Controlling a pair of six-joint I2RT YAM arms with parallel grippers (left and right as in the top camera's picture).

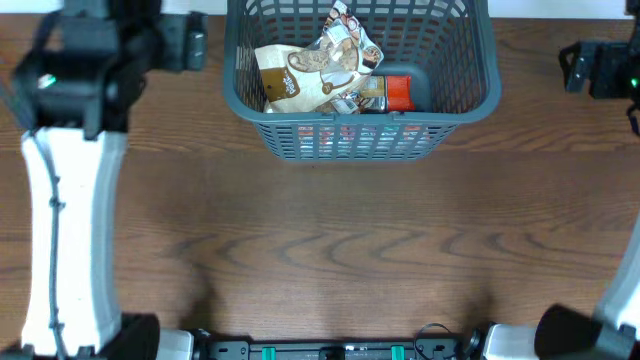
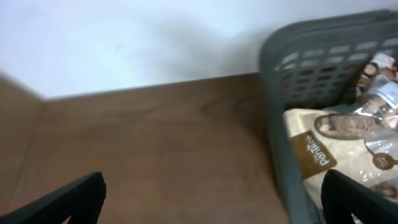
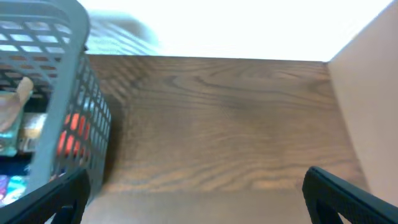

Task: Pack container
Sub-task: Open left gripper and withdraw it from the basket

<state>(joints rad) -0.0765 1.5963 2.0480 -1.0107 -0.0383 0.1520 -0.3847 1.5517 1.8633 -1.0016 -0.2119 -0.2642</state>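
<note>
1. Overhead, the nearest stretch of the wooden table (image 1: 330, 250) shows only wood grain between the two arm bases. With no loose packet in sight there, the packing looks finished or nearly so.
2. Farther out, the left gripper (image 2: 211, 186) hangs just beside the left wall of the container (image 2: 280, 99). The right gripper (image 3: 198, 177) sits well apart from its right wall. Each flanks the basket rather than hovering over it, which probably keeps the opening free.
3. Both wrist views show the dark fingers spread wide at the lower corners of the frame with nothing between them, so both grippers are empty.
4. At the far edge of the table the container stands upright, roughly midway between the arms.
   - A tan packet (image 1: 280, 80) lies inside it.
   - A crumpled silver-white packet (image 1: 345, 45) leans partly over the tan one.
   - A red-labelled item (image 1: 398, 92) sits low toward the right, its exact kind too small to tell.
5. Only the overhead view gives the whole load and both arms at once, yet it does not show the finger gaps clearly. The left wrist view brings the tan packet's brown label close against the lattice. The right wrist view catches the red item only as colour through the slots. It also shows bare table stretching to the white wall (image 3: 249, 25) behind.
</note>
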